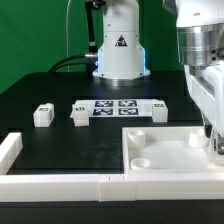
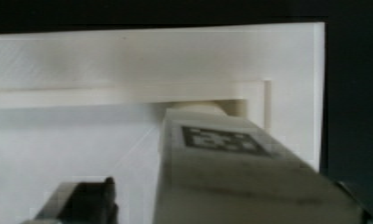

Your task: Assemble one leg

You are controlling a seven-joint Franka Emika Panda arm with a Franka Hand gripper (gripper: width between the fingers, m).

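Note:
My gripper hangs over the near right corner of the large white panel. In the wrist view it is opening around a leg, a chunky white post with a black-and-white tag. The leg's far end reaches a recessed corner socket of the panel. One dark finger shows beside the leg. In the exterior view the leg is mostly hidden behind the hand. A second small white leg lies on the black table at the exterior view's left.
The marker board lies across the middle of the table, in front of the arm's base. A white L-shaped fence runs along the table's front edge and left corner.

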